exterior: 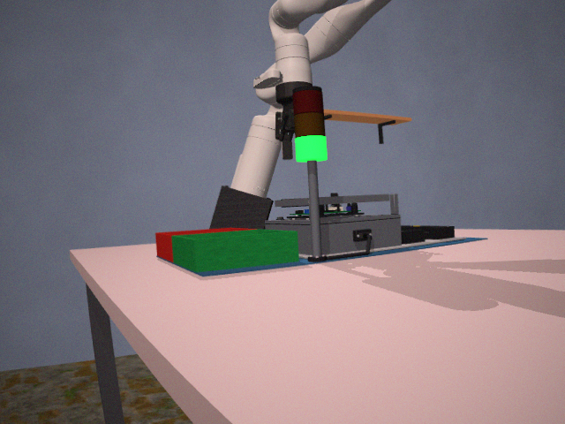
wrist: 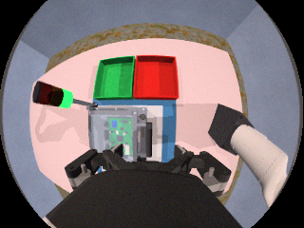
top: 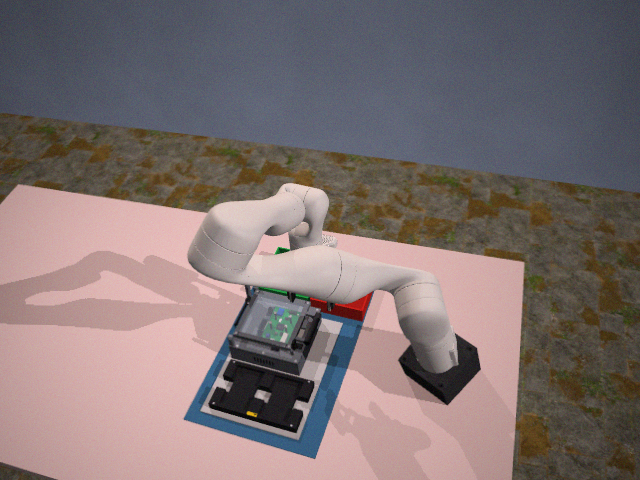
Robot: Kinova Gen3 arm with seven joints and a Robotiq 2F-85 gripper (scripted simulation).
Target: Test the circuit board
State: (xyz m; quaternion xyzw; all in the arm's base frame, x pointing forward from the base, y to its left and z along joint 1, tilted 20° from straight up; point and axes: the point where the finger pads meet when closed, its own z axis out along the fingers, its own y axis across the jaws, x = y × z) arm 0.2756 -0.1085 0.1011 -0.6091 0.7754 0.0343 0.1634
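The green circuit board point(top: 279, 324) point(wrist: 120, 133) lies flat, component side up, in the grey tester point(top: 266, 360) point(exterior: 337, 237). The clear lid point(top: 253, 316) point(exterior: 360, 199) is down over it. Its white connector point(wrist: 126, 149) is at the board's near end in the wrist view. The signal light point(exterior: 311, 148) point(wrist: 66, 99) is lit green. My gripper point(top: 311, 301) point(wrist: 148, 150) is wide open and empty, well above the tester's latch side. A black latch block point(top: 309, 329) point(wrist: 149, 139) stands beside the lid; its small tab is too small to make out. The pins are hidden.
The green bin point(exterior: 241, 251) point(wrist: 114, 96) and red bin point(top: 338, 308) point(wrist: 157, 96) stand side by side beyond the tester, both empty. The black tray point(top: 240, 384) lies on the tester's other side, without a board. The light's thin pole point(exterior: 313, 205) rises near the tester's corner.
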